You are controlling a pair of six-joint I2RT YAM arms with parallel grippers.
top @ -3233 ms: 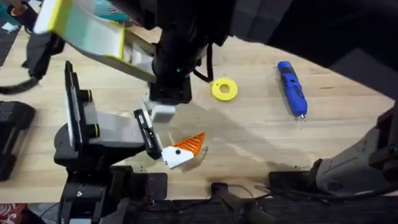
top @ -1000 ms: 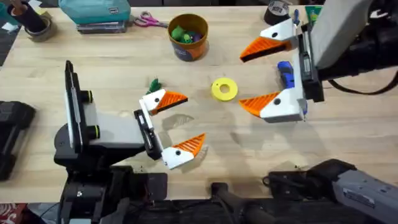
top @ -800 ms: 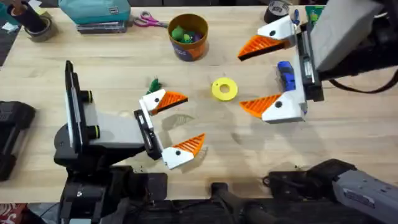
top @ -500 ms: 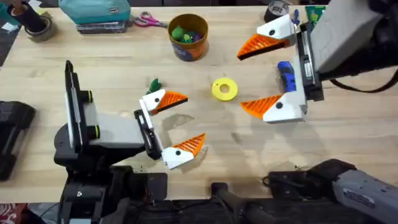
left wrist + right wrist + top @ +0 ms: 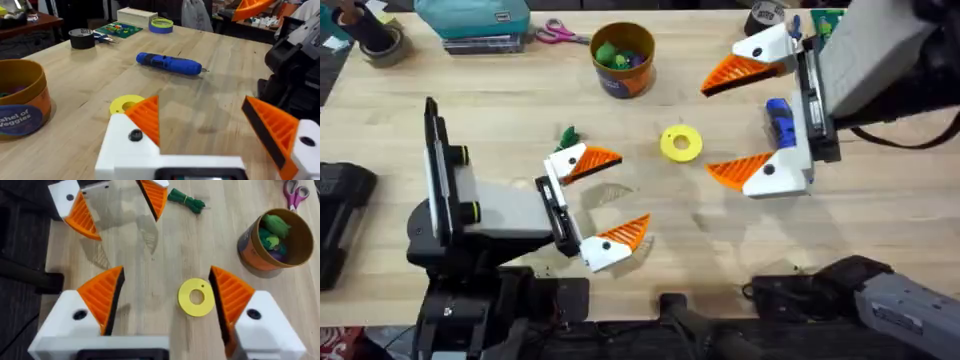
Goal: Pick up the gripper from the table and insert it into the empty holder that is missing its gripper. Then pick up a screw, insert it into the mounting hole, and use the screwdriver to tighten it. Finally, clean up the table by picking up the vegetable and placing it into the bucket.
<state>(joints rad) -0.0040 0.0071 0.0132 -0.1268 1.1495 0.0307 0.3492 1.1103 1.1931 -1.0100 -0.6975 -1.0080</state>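
Left gripper (image 5: pixel 605 200) spread wide and empty low over the table, right gripper (image 5: pixel 735 120) splayed empty above the yellow ring (image 5: pixel 680 143), screwdriver (image 5: pixel 169 63) lying beyond, vegetable (image 5: pixel 186 200) loose on wood, bucket (image 5: pixel 22 117) label partly readable, "of Veggies".

Blue screwdriver (image 5: pixel 779 118), green vegetable (image 5: pixel 567 135), yellow ring (image 5: pixel 680 143).

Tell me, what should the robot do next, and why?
Probably swing the right claw across toward the vegetable and lower over it. That claw hangs open above the table, holding nothing, near the screwdriver. The green piece lies loose beside the left claw, outside the bucket, so clean-up looks unfinished.
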